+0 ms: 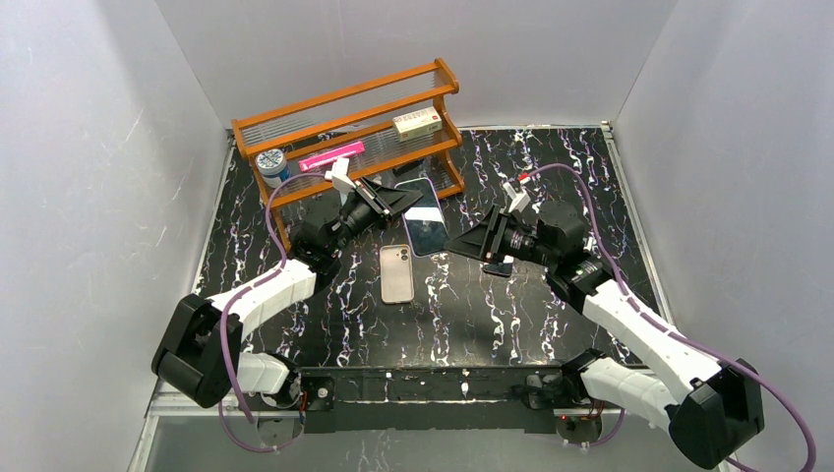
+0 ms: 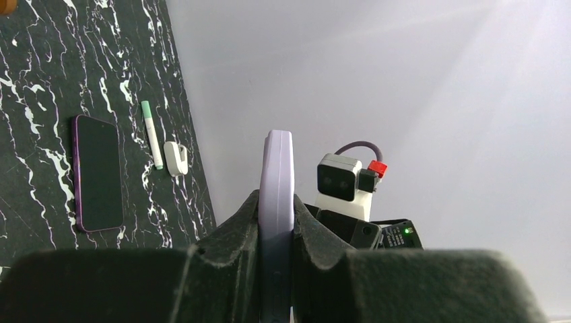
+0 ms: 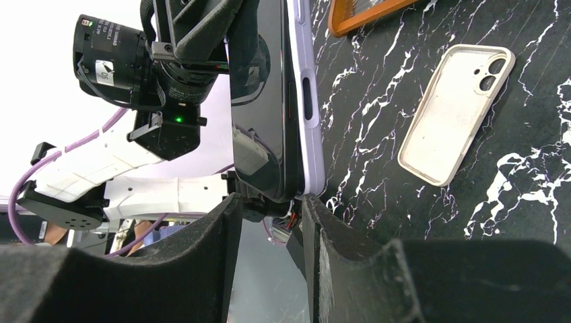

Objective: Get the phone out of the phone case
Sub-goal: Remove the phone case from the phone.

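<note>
A phone in a lavender case (image 1: 426,218) is held up off the table, screen facing up. My left gripper (image 1: 408,200) is shut on its far end. In the left wrist view the case (image 2: 277,168) stands edge-on, pinched between the two pads of the left gripper (image 2: 277,202). My right gripper (image 1: 454,243) is open at the phone's near end. In the right wrist view the dark screen and lavender edge (image 3: 304,101) reach down to the tips of the right gripper (image 3: 269,202), close to the right finger (image 3: 316,222).
A second, beige case (image 1: 396,273) lies open side up on the black marble table (image 1: 325,324). A dark bare phone (image 2: 97,173), a green marker (image 2: 151,134) and a small white object (image 2: 176,158) lie near the right arm. An orange rack (image 1: 349,128) holding small items stands at the back.
</note>
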`<state>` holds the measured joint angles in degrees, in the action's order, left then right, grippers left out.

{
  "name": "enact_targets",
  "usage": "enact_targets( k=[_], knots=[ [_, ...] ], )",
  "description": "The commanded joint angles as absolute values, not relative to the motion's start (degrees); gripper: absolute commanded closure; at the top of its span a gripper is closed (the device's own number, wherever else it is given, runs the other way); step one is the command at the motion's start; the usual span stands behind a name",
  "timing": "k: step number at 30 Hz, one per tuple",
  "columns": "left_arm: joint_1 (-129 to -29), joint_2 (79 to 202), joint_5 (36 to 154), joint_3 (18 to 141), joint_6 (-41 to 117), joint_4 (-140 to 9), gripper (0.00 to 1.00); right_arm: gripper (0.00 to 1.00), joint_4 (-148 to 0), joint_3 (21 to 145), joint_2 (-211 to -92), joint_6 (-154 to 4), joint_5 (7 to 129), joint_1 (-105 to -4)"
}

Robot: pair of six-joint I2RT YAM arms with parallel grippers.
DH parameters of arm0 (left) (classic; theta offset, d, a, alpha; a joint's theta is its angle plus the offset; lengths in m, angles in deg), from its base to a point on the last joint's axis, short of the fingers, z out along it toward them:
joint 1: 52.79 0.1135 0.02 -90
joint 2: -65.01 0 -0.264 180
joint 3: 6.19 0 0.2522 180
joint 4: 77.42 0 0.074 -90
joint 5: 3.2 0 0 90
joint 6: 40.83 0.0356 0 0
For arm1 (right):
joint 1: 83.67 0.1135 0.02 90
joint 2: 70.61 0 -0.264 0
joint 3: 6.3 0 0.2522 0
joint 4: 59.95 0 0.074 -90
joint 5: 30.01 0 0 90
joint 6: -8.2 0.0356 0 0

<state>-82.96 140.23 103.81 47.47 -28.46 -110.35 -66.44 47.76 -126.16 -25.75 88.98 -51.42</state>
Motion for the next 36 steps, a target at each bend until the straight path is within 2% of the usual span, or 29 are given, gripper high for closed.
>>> enact_targets(
  k=[1,28,36],
  knots=[
    [-83.2,137.1,104.0,48.4,-29.3,-114.9,1.00,0.55,-60.7,50.8,-127.1,-23.8,91.0,-51.6],
    [-89.1,136.8,105.4,48.5,-31.8,-116.7,1.00,0.58,-47.2,50.8,-133.7,-19.0,93.2,-52.3],
    [-91.3,138.4,109.5,51.0,-29.1,-117.3,1.00,0.61,-41.4,52.5,-138.1,-18.0,94.5,-52.6]
  ],
)
